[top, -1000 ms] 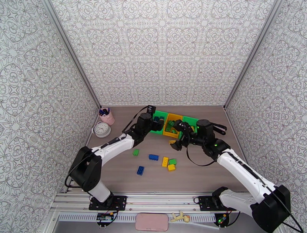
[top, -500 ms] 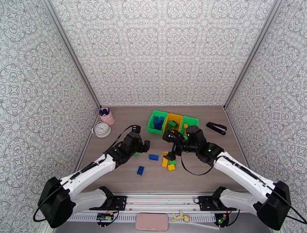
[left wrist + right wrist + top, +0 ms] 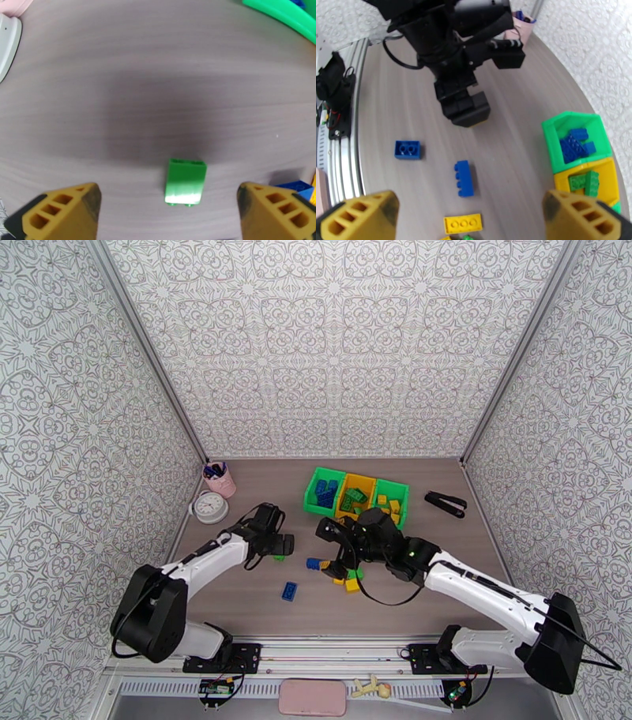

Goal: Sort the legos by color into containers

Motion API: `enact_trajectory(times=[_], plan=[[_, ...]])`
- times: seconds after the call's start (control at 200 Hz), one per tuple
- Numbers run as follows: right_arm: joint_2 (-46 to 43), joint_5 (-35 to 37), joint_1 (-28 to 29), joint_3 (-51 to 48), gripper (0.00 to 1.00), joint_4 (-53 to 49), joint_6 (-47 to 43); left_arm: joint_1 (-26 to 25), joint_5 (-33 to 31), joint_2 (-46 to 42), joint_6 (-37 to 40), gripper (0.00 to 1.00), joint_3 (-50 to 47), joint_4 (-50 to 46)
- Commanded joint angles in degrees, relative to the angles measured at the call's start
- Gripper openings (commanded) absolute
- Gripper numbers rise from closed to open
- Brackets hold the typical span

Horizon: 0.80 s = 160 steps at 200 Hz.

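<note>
Left gripper (image 3: pixel 283 545) hangs low over the table (image 3: pixel 237 587) in the top external view, just above a green lego (image 3: pixel 279 557). The right gripper (image 3: pixel 332 549) hovers near it over a loose cluster made up of a long blue lego (image 3: pixel 317 563), yellow legos (image 3: pixel 351 585) and a second green lego (image 3: pixel 355 574). A short blue lego (image 3: pixel 290 591) lies apart, nearer the arm bases. The containers (image 3: pixel 357 499) stand in a row beyond: a green bin with blue pieces, a yellow-orange one with green pieces, and a green one with yellow pieces. A pink cup (image 3: pixel 220 479), a round white clock (image 3: pixel 210 507) and a black stapler (image 3: pixel 445 504) sit toward the table's sides. From this height the spread of either gripper cannot be told.

The left wrist view settles it for that arm. Its yellow fingers (image 3: pixel 55 211) are spread wide, and the glossy green lego lies on the table between them, touching neither.

In the right wrist view that arm's own yellow fingers (image 3: pixel 359 215) are also spread wide and hold nothing. Below them the long blue lego shows a single row of studs, the short blue lego shows two round tubes of its underside, and a flat yellow lego (image 3: pixel 463 224) shows three. The black body of the left gripper hangs above the table beyond them
</note>
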Motion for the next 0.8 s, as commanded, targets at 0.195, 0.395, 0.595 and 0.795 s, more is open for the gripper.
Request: enact_trajectory(times=[0.195,0.395,0.595,0.795], plan=[[-1.1,1.8,0.3,3.6,0.99,-6.2,1.2,0.4,3.7,4.5,0.1,0.85,1.4,-4.8],[-2.1,4.3,0.7,1.1,1.00,-3.9,-0.9,0.6,4.9,6.9,-1.8,0.76,-0.3,0.0],[-4.0,4.7,1.1,0.3,0.99,-2.7,-0.9,-0.5,3.6,10.9,-1.7,0.61,2.0,-1.0],[-5.8,5.9,1.1,-1.1,1.00,-1.4,-0.9,-1.5,3.0,13.4,-2.1,0.48,2.7,-1.5]])
